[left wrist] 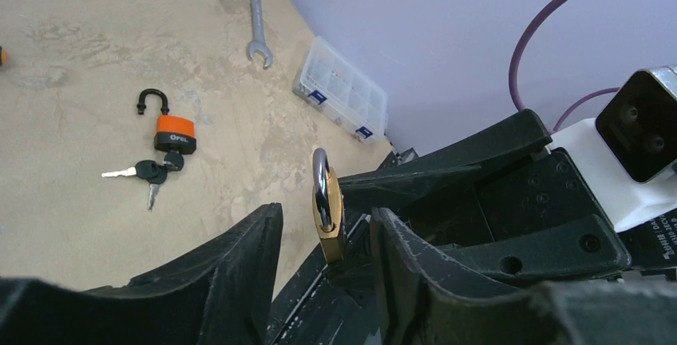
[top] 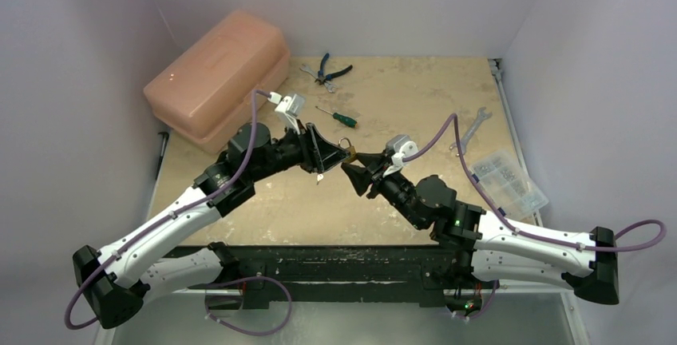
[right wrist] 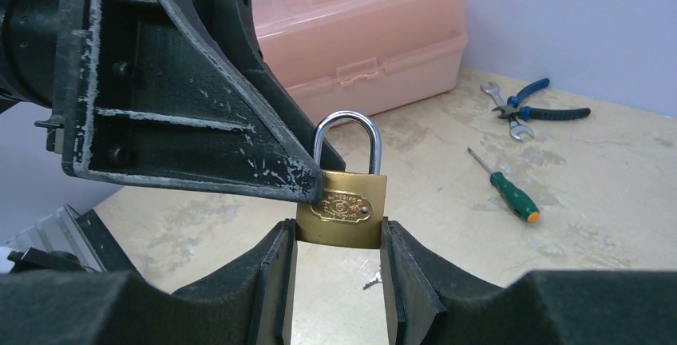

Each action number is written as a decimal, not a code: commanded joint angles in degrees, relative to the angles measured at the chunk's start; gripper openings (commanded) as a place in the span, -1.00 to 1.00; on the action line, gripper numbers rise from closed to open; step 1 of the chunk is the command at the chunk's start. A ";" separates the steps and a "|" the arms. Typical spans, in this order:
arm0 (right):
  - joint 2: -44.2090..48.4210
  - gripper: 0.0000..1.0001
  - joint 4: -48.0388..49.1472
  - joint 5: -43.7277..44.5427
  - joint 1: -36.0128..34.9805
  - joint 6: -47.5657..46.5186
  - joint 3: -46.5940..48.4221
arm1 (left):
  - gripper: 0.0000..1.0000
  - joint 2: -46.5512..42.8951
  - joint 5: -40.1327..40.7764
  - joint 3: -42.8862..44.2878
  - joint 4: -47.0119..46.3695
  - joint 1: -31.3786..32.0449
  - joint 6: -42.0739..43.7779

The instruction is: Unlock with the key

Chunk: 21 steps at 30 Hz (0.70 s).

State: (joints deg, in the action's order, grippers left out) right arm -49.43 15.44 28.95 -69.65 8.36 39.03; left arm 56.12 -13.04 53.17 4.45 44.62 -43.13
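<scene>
- The right pincer (right wrist: 337, 237) is clamping a brass padlock (right wrist: 342, 211) by the two narrow sides of its body. It is holding it lifted clear of the surface (top: 415, 105), with the shackle pointing up.
- That grip is leaving the flat faces and the shackle free. The underside, where a keyhole would normally sit, is facing down toward the surface.
- The left pincer (left wrist: 326, 219) is standing moderately wide and gripping nothing. Its fingers are straddling the padlock edge-on, and one fingertip (right wrist: 291, 177) is sitting right at the upper corner of the brass body.
- This is looking like a handover or a bracing move, meant to steady the padlock and expose the underside for a key.
- A small silvery key (top: 319, 176) seems to be lying on the surface below the two pincers, though it is too small to be sure. Nothing is showing inside the brass padlock.
- An orange padlock (left wrist: 173, 132) with a bunch of keys (left wrist: 148, 173) is lying on the surface well apart from the pincers, its shackle looking lifted at one end.
- The unlocking itself is not yet beginning. The next move is calling for a firm second grip without twisting the padlock out of the right pincer.
</scene>
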 commanded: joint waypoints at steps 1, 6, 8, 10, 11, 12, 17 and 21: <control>0.82 -0.81 2.55 -0.12 0.04 -2.31 3.25 | -0.11 0.23 -1.23 0.80 -3.55 -0.28 -1.77; 1.13 -0.81 2.75 -0.30 0.04 -2.78 3.08 | -0.22 1.29 -1.58 0.73 -5.65 -0.32 -2.25; 1.18 -0.81 2.83 -0.38 0.04 -2.73 2.86 | -0.28 1.57 -2.00 0.59 -5.99 -0.30 -2.51; 1.13 -0.81 2.93 -0.45 0.04 -2.65 2.78 | -0.32 1.71 -2.45 0.40 -6.35 -0.32 -2.80; 1.10 -0.81 2.93 -0.54 0.04 -2.65 2.80 | -0.33 1.82 -2.58 0.30 -6.40 -0.32 -2.96; 1.05 -0.81 2.95 -0.63 0.04 -2.65 2.84 | -0.34 1.79 -2.60 0.30 -6.38 -0.32 -2.96; 0.91 -0.81 3.17 -0.65 0.04 -2.82 2.86 | -0.39 2.28 -3.56 0.18 -6.30 -0.32 -3.44; 0.75 -0.81 3.28 -0.81 0.04 -2.95 2.83 | -0.39 2.42 -3.79 0.51 -5.79 -0.32 -3.11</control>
State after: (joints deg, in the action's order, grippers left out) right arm -49.43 15.40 28.80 -69.65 6.37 39.31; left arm 58.39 -15.05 53.15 0.97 44.62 -45.69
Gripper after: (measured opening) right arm 0.444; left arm 0.309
